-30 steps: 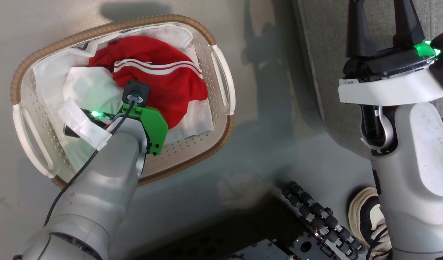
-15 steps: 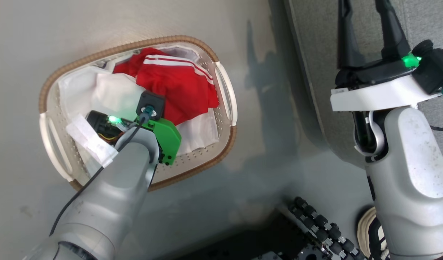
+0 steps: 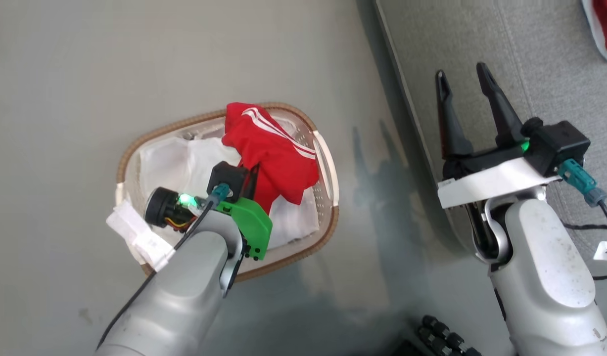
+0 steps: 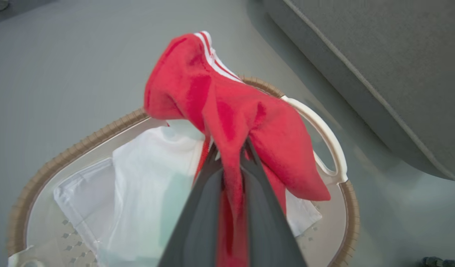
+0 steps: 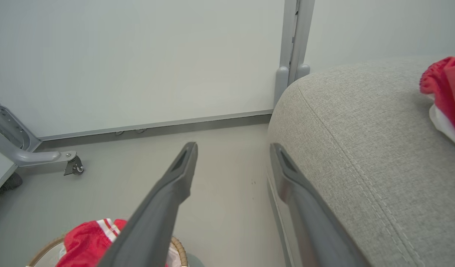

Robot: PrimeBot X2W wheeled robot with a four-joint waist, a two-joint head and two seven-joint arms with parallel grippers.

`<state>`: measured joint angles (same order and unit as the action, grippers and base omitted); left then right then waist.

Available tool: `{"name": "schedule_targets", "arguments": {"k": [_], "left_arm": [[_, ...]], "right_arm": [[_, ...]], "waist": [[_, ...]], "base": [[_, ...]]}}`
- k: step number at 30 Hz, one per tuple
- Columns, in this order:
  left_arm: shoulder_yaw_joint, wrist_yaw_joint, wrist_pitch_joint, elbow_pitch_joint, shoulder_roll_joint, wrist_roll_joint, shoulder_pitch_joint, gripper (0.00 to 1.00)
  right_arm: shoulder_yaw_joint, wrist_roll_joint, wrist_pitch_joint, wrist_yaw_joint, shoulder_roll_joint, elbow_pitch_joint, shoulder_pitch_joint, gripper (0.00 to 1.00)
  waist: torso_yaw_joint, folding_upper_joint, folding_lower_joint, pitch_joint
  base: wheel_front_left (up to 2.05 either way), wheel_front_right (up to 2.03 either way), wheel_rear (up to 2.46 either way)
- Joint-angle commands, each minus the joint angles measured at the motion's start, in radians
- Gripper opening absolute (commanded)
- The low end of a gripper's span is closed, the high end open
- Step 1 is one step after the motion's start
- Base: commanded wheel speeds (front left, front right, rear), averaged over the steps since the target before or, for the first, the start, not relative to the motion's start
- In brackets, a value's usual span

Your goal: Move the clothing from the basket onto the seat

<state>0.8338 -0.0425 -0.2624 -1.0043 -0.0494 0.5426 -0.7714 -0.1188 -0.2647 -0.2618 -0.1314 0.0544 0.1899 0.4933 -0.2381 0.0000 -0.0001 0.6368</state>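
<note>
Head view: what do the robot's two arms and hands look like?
The left forearm and right forearm are pale grey shells. The left hand and right hand each have two long dark fingers. The left wrist carries a bright green plastic bracket and a thin black cable; the right, a teal plug.

1. My left gripper (image 4: 229, 150) has raised the red garment (image 3: 273, 153). It now hangs bunched from the gripper instead of lying spread.
2. Below my gripper, the white liner (image 3: 184, 163) of the basket (image 3: 331, 223) lies uncovered.
3. My head camera has pulled back.
</note>
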Motion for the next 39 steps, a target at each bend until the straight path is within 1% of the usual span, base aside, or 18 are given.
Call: {"name": "schedule_targets", "arguments": {"k": [1,5,10,18,27,33,39], "left_arm": [[-0.016,-0.005,-0.003,0.019,-0.003,-0.006,0.026,0.00],[-0.059,-0.007,-0.003,0.075,-0.004,-0.023,0.081,0.00],[-0.117,0.002,-0.003,0.159,-0.004,-0.036,0.154,0.00],[-0.181,0.008,-0.003,0.283,-0.003,-0.069,0.244,0.00],[-0.245,0.022,-0.003,0.422,-0.004,-0.106,0.314,0.00],[-0.273,0.024,-0.003,0.508,-0.004,-0.136,0.352,0.00],[-0.299,0.023,-0.003,0.617,-0.004,-0.151,0.352,0.00]], "right_arm": [[0.001,-0.003,-0.005,0.001,0.006,0.006,-0.023,1.00],[-0.009,-0.002,-0.005,0.001,0.006,0.025,-0.054,1.00],[-0.025,0.005,-0.005,0.001,0.008,0.057,-0.098,1.00],[-0.025,0.007,-0.005,0.001,0.005,0.095,-0.180,1.00],[-0.015,0.014,-0.005,0.001,0.002,0.123,-0.257,1.00],[-0.028,0.017,-0.005,0.001,0.000,0.136,-0.300,1.00],[-0.042,0.016,-0.005,0.001,0.000,0.154,-0.331,1.00]], "waist": [[0.056,0.0000,0.0001,-0.105],[0.078,0.0000,0.0001,-0.157],[0.114,0.0000,0.0001,-0.233],[0.159,0.0000,0.0001,-0.358],[0.210,0.0000,0.0001,-0.476],[0.232,0.0000,0.0001,-0.526],[0.236,0.0000,0.0001,-0.555]], "base": [[0.00,0.00,0.00],[0.00,0.00,0.00],[0.00,0.00,0.00],[0.00,0.00,0.00],[0.00,0.00,0.00],[0.00,0.00,0.00],[0.00,0.00,0.00]]}}
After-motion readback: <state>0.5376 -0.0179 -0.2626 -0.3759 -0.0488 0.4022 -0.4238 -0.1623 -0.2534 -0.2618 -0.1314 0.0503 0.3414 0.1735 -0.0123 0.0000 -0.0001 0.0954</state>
